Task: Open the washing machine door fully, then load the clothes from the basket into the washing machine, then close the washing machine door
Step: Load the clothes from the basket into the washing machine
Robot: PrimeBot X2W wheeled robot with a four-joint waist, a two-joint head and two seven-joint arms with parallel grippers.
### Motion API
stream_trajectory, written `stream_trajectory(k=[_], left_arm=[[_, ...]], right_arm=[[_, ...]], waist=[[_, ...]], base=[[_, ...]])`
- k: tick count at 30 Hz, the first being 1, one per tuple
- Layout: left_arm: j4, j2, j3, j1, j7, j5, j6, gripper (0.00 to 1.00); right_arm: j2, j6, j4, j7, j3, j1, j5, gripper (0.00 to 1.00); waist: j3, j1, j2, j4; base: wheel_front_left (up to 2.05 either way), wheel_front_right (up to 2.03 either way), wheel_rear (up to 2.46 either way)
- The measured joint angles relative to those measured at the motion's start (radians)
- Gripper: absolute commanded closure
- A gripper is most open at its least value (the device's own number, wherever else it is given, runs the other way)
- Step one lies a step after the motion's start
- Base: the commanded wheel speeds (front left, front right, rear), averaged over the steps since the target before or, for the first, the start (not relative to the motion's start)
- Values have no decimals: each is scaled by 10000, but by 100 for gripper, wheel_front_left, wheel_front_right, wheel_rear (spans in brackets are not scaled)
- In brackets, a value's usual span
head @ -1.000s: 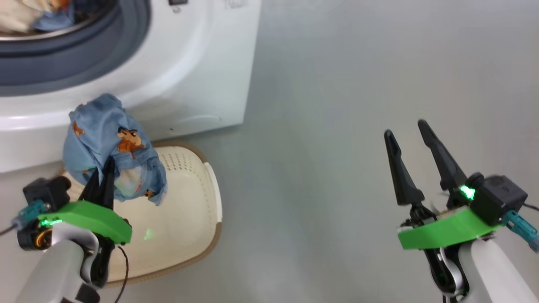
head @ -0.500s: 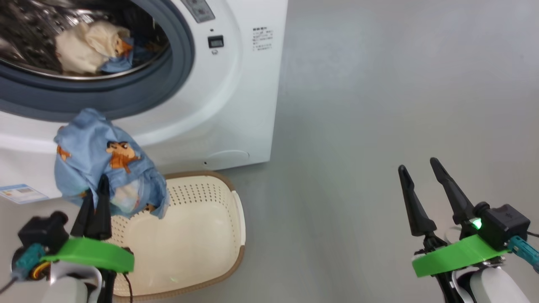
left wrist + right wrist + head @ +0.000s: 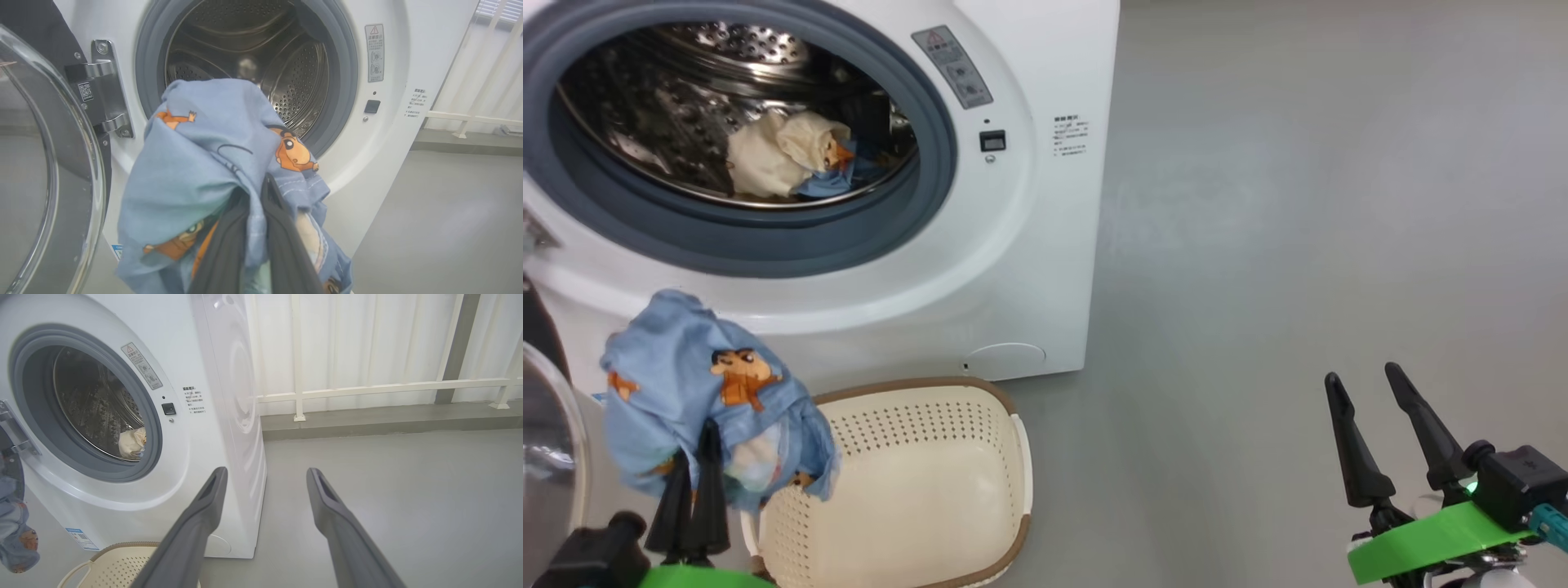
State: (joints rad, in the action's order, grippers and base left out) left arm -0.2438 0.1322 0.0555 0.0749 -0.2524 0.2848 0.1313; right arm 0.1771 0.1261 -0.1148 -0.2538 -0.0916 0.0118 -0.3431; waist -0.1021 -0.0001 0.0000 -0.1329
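— Left end effector (image 3: 696, 453): what has it got?
— Its two dark fingers are pressed together on a piece of the clothes (image 3: 694, 384), light blue with orange-brown cartoon animals. The fabric bunches over the fingertips and hangs down either side of them.
— And the right end effector (image 3: 1362, 374)?
— Its fingers are spread wide with nothing between them, pointing out over bare floor (image 3: 1298, 204).
— Where is the washing machine (image 3: 1045, 245) from the left one?
— Straight ahead, just beyond the held cloth. A grey rubber ring (image 3: 768, 249) frames the steel drum (image 3: 670, 90), and a cream and blue bundle (image 3: 784, 151) lies low in the drum.
— The washing machine door (image 3: 49, 171)?
— It is swung wide on its metal hinge (image 3: 102, 94), to the left of the left end effector, close beside it, with its glass bowl bulging out.
— The basket (image 3: 907, 384)?
— It sits on the floor below and to the right of the left end effector, at the machine's foot, near the round flap (image 3: 1006, 359). In the head view the hanging cloth overlaps its left rim.
— What about the surface?
— The floor is smooth, plain grey, with a soft sheen.
— And the room?
— In the right wrist view, past the right end effector's fingers, a low grey kerb (image 3: 367, 420) runs along the base of a white ribbed wall (image 3: 347, 343), with a white rail (image 3: 388, 388) across it.
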Motion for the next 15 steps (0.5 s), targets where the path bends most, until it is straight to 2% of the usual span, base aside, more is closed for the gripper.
stream_trajectory(k=[6,15], left_arm=[[558,-117,148,-462,0,-234,0,100],[660,-203,184,-539,0,-224,0,100]], right_arm=[[46,0,25,0,27,-76,0,0],[63,0,84,0,21,-235,0,0]], waist=[[148,1,0,211],[128,1,0,207]], base=[[0,0,0],[0,0,0]])
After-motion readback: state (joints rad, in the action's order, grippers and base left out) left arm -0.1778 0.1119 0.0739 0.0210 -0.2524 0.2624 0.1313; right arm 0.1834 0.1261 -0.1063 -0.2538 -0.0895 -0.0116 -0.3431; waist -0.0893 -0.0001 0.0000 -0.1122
